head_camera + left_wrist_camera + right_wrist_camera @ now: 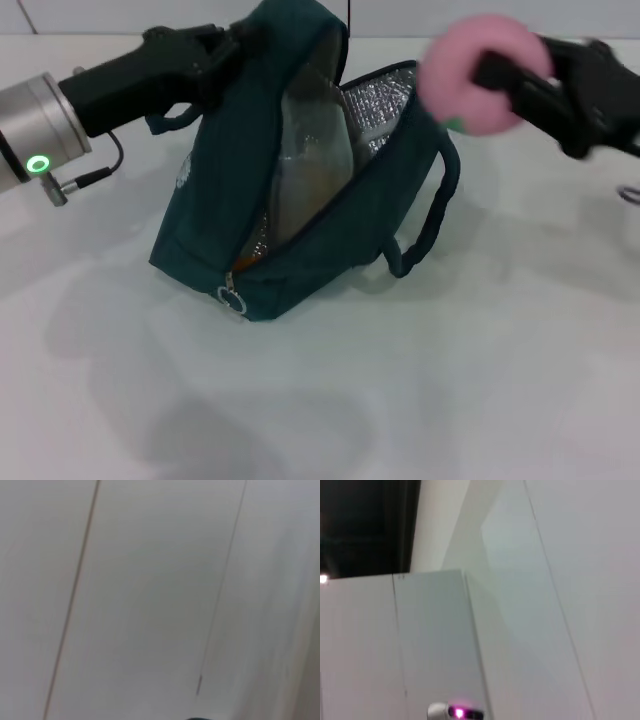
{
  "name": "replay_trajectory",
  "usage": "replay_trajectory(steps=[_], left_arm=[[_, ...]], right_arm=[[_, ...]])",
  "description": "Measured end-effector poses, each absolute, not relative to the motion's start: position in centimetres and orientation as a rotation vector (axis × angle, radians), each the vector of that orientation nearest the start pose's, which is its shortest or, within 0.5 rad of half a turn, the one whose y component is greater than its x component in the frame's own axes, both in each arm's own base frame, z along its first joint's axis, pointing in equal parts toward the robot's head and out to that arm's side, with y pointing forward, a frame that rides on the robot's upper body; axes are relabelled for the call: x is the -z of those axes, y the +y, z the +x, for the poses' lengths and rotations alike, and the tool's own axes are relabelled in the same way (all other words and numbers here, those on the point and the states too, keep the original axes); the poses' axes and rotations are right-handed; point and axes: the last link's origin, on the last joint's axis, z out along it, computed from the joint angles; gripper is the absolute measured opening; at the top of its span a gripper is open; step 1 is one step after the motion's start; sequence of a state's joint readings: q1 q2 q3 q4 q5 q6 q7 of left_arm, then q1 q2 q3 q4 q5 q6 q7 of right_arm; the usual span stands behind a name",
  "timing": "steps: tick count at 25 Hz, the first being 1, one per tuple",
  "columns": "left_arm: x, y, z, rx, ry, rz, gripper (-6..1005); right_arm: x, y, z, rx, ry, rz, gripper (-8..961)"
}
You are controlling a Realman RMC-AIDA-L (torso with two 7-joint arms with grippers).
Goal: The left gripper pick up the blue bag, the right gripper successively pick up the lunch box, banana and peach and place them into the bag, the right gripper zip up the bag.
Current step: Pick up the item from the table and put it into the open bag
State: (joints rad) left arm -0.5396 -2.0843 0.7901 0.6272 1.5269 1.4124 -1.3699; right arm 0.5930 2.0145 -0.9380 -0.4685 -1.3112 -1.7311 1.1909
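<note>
Now we pinch the blue bag (pixel 250 200) by its top with our left hand (pixel 235 45), propping its mouth open, while our right hand (pixel 500 75) grips the peach (pixel 470 85) just right of that opening.

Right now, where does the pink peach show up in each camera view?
Head view: the peach is at upper right, held in the right gripper, beside the open top of the blue bag.
Left wrist view: not in it.
Right wrist view: not in it.
Shared landmark: none; both wrist views show mostly pale panels.
</note>
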Motion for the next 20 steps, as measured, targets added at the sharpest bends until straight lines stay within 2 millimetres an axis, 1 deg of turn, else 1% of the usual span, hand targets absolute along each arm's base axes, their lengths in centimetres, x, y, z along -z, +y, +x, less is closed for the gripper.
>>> replay_trajectory(steps=[1,3,4,5,8,11,12,13,14,15,18,20], left_arm=[[-2.4,37.0,-22.6,1.096,-0.606,-2.364,42],[-2.6,37.2,-22.7,1.096,-0.607,-2.344,42],[-2.6,37.3,-22.8,1.090,-0.604,-2.334,42],[-2.6,37.3,-22.8,1.090,-0.604,-2.334,42],[-2.6,37.3,-22.8,1.087,-0.600,-2.333,42],[-2.6,37.3,-22.8,1.087,-0.599,-2.336,41],[-2.5,37.3,-22.7,1.086,-0.598,-2.338,41],[-2.5,37.3,-22.7,1.085,-0.597,-2.340,41],[-2.5,37.3,-22.7,1.084,-0.596,-2.342,41],[-2.5,37.3,-22.7,1.082,-0.595,-2.344,41],[-2.5,37.3,-22.6,1.083,-0.594,-2.345,41],[-2.5,37.4,-22.6,1.083,-0.593,-2.346,41]], right_arm=[[-2.7,34.4,18.8,-1.417,0.266,-2.546,196],[-2.0,35.9,17.2,-1.334,0.276,-2.606,191],[-1.7,36.4,16.7,-1.303,0.288,-2.618,192],[-0.9,37.3,15.7,-1.234,0.299,-2.655,192],[0.8,38.4,13.7,-1.099,0.299,-2.726,194],[2.0,39.1,12.1,-1.005,0.273,-2.769,196],[2.1,39.2,11.8,-0.992,0.269,-2.772,196],[2.6,39.4,10.8,-0.950,0.255,-2.805,198],[2.6,39.4,10.8,-0.950,0.255,-2.805,200],[2.9,39.5,10.3,-0.926,0.256,-2.831,202],[3.6,39.5,10.0,-0.834,0.283,-2.896,208],[3.9,39.3,10.2,-0.789,0.281,-2.921,361]])
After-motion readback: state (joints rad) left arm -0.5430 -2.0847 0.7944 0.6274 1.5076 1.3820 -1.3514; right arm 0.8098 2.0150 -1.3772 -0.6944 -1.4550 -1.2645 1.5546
